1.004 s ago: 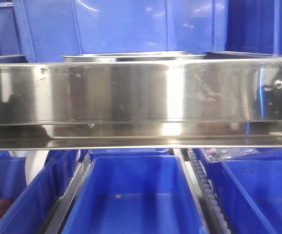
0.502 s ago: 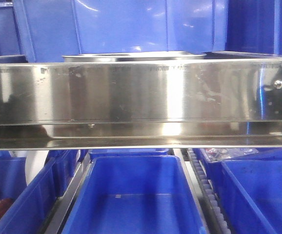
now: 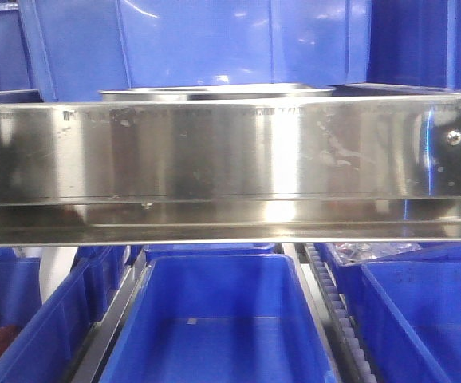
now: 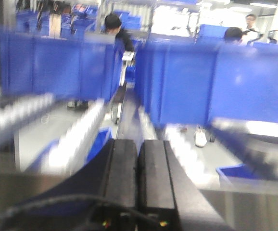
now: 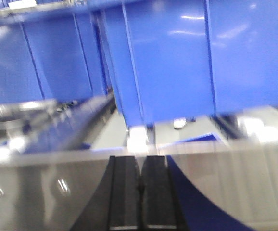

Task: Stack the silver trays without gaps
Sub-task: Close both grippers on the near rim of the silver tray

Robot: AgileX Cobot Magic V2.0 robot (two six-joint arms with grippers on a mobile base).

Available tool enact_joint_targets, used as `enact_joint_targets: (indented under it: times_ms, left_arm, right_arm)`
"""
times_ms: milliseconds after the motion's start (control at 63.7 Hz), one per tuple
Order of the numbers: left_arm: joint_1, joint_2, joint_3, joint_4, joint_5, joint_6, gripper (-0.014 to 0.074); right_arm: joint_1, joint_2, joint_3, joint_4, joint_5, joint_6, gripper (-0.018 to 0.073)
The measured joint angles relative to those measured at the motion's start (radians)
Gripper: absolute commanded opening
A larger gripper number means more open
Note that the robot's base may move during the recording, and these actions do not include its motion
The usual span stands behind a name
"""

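Only the thin rim of a silver tray [image 3: 214, 92] shows in the front view, just above the broad steel rail [image 3: 230, 152]; the rest of the tray is hidden behind the rail. Neither arm appears in that view. In the left wrist view, my left gripper [image 4: 138, 142] is shut with nothing between its black fingers, and it points at blue bins across an aisle. My right gripper [image 5: 140, 159] is also shut and empty, its tips level with the top edge of the steel rail [image 5: 216, 183]. A blurred shiny metal edge [image 5: 18, 113] lies to its left.
Tall blue bins [image 3: 238, 40] stand behind the tray. Open blue bins [image 3: 214, 319] sit on the lower level between roller tracks [image 3: 334, 311]. Roller rails [image 4: 76, 134] slope below the left gripper. People [image 4: 112, 24] stand in the background.
The front view has shifted slightly, and the rail and lower bins sit a little differently in the frame. The tray rim stays in the same place.
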Motion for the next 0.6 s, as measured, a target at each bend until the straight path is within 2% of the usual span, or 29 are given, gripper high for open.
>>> enact_joint_targets:
  times_ms: [78, 220, 267, 330, 455, 518, 596]
  left_arm:
    - [0.0, 0.017, -0.127, 0.032, 0.123, 0.0, 0.0069]
    - [0.0, 0.111, -0.34, 0.044, 0.283, 0.0, 0.0326]
    - [0.0, 0.16, -0.391, 0.042, 0.321, 0.0, 0.0393]
    - [0.0, 0.22, -0.446, 0.029, 0.358, 0.0, 0.0439]
    - [0.0, 0.352, -0.539, 0.007, 0.43, 0.032, 0.0444]
    - [-0.025, 0.42, -0.578, -0.024, 0.448, 0.097, 0.0444]
    - [-0.087, 0.497, -0.628, -0.076, 0.46, 0.197, 0.0444]
  right_arm:
    - [0.0, 0.0, -0.116, 0.003, 0.104, 0.0, 0.0149]
    - [0.0, 0.039, -0.327, 0.003, 0.285, 0.0, 0.0444]
    - [0.0, 0.069, -0.381, 0.003, 0.315, 0.0, 0.0531]
    - [0.0, 0.115, -0.435, 0.003, 0.342, 0.0, 0.0619]
    - [0.0, 0.233, -0.516, 0.003, 0.358, 0.0, 0.0611]
    - [0.003, 0.303, -0.553, 0.003, 0.37, 0.0, 0.0602]
    - [0.021, 0.387, -0.602, 0.013, 0.393, 0.0, 0.0601]
